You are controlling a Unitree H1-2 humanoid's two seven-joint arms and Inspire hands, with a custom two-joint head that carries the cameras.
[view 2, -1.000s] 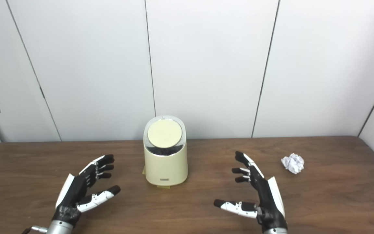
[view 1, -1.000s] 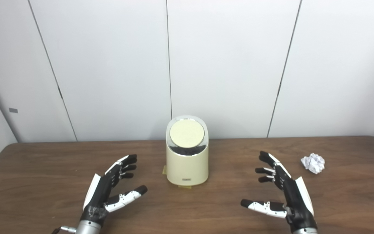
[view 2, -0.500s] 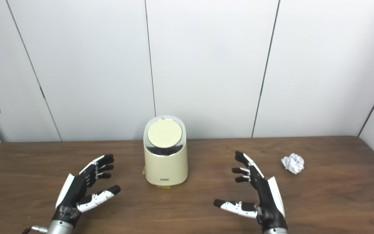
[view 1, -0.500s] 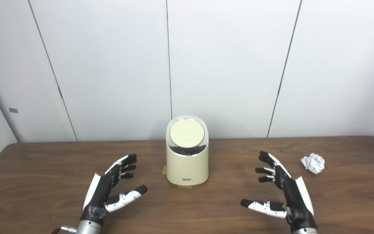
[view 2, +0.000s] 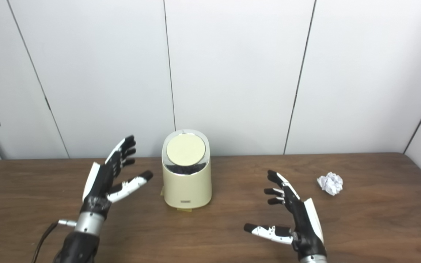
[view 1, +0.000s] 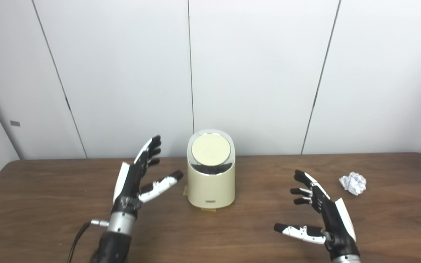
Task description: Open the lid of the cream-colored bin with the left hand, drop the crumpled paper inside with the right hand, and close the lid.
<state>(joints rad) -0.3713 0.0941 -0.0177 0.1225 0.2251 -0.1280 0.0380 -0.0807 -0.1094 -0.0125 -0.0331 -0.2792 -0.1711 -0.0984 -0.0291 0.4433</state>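
The cream-colored bin [view 1: 211, 182] stands on the brown table, at the middle toward the back. Its round lid [view 1: 210, 149] is shut inside a shiny rim. My left hand [view 1: 137, 177] is open and raised, just left of the bin, its thumb a short way from the bin's side. My right hand [view 1: 322, 215] is open and empty near the front right. The crumpled white paper [view 1: 352, 182] lies on the table, right of and beyond the right hand.
The wooden table [view 1: 49, 204] runs across the view, with its back edge against a white panelled wall [view 1: 254, 73]. Yellow tape [view 1: 207, 209] shows under the bin's base.
My left hand has risen and moved forward and right, closer to the bin. My right hand has shifted very slightly to the right. The bin and paper have not moved.
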